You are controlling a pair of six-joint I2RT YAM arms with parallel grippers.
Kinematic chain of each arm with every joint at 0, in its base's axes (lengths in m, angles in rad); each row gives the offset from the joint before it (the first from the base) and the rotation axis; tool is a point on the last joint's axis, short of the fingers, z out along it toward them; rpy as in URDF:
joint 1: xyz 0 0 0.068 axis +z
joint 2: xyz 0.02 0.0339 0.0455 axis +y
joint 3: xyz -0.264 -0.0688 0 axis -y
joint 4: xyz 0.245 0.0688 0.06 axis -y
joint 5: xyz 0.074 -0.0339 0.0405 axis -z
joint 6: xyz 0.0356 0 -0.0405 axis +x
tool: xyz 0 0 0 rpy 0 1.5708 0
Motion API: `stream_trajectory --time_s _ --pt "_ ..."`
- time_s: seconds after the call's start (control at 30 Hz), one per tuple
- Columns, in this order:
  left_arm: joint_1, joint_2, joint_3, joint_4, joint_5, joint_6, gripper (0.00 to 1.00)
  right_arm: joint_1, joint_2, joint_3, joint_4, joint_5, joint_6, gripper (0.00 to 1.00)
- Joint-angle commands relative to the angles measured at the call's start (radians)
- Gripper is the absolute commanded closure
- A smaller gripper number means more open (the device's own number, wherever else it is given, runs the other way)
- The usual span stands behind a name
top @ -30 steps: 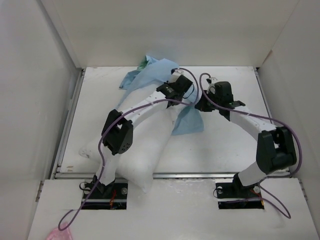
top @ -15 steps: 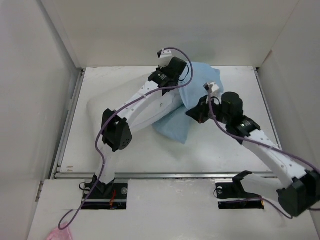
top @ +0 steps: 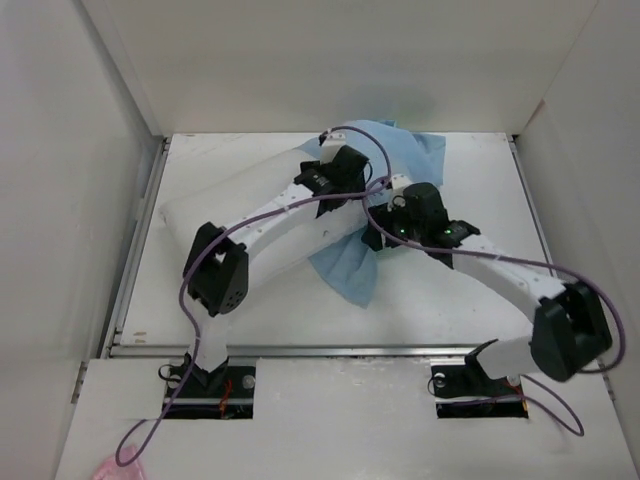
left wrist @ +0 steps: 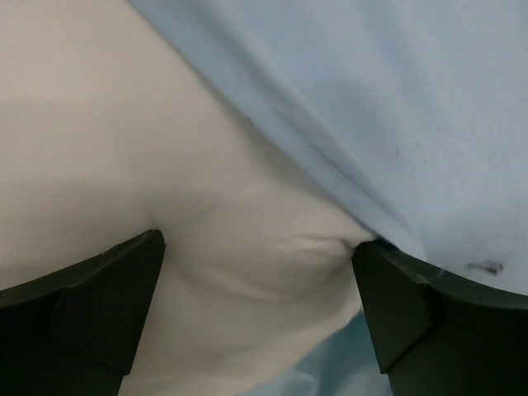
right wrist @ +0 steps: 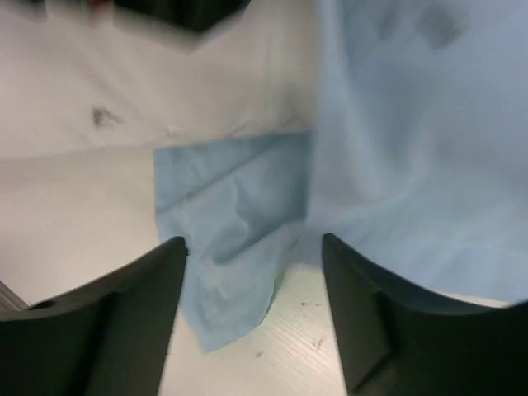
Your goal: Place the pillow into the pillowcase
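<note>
The white pillow (top: 195, 208) lies slantwise across the table, and its right end is under the light blue pillowcase (top: 412, 155). A loose corner of the case trails toward the front (top: 350, 272). My left gripper (top: 345, 178) stands over the spot where the case's edge meets the pillow. In the left wrist view that gripper (left wrist: 257, 247) is open, with pillow (left wrist: 124, 124) cloth bulging between its fingers and the pillowcase (left wrist: 396, 99) edge against the right finger. My right gripper (top: 385, 228) (right wrist: 253, 243) is open just above the hanging case corner (right wrist: 239, 239), holding nothing.
White walls (top: 90, 150) close the table in at the left, back and right. A metal rail (top: 340, 350) runs along the front edge. Purple cables (top: 500, 262) loop off both arms. A pink scrap (top: 118, 468) lies off the table at the front left.
Both grippers were shut and have opened. The pillow went from the front left toward the back, and the pillowcase now covers its right end. The right arm swung left toward the case.
</note>
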Motion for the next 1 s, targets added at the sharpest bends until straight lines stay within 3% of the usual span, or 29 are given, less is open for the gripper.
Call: stream_trajectory --time_s 0.0,0.07,0.27,0.5,0.63,0.67,0.7,0.73,0.83,0.87,0.9,0.97 --pt "0.017 -0.230 -0.154 -0.032 0.054 0.088 0.00 0.009 -0.149 0.090 -0.087 0.172 -0.056 0.25" --pt "0.017 -0.321 -0.243 -0.032 0.085 0.113 0.00 0.009 -0.173 0.114 -0.119 0.212 -0.056 0.19" --pt "-0.007 -0.393 -0.355 -0.044 0.067 0.262 0.00 0.009 -0.049 0.235 -0.144 0.279 -0.084 0.21" --pt "-0.055 -0.308 -0.426 -0.020 0.033 0.374 0.00 0.093 0.094 0.335 -0.176 0.276 -0.134 0.24" --pt "-0.055 -0.159 -0.389 0.006 0.011 0.398 0.01 0.093 0.167 0.348 -0.176 0.344 -0.112 0.24" --pt "-0.046 -0.128 -0.370 -0.006 -0.007 0.398 0.44 0.093 0.181 0.348 -0.154 0.415 -0.102 0.30" --pt "-0.046 -0.101 -0.312 -0.024 -0.025 0.382 0.68 0.093 0.210 0.335 -0.112 0.465 -0.102 0.34" --pt "-0.046 -0.079 -0.288 -0.035 -0.074 0.359 1.00 0.093 0.228 0.335 -0.098 0.517 -0.075 0.35" --pt "-0.024 -0.076 -0.271 -0.009 -0.069 0.345 1.00 0.060 0.288 0.346 -0.078 0.615 -0.064 0.43" --pt "-0.024 -0.094 -0.291 0.018 -0.068 0.345 1.00 0.048 0.288 0.346 -0.068 0.615 -0.064 0.53" --pt "-0.024 -0.140 -0.302 0.070 -0.050 0.345 1.00 0.047 0.288 0.346 -0.067 0.615 -0.064 0.79" --pt "-0.015 -0.185 -0.313 0.115 0.025 0.354 1.00 0.047 0.278 0.368 -0.067 0.583 -0.064 1.00"
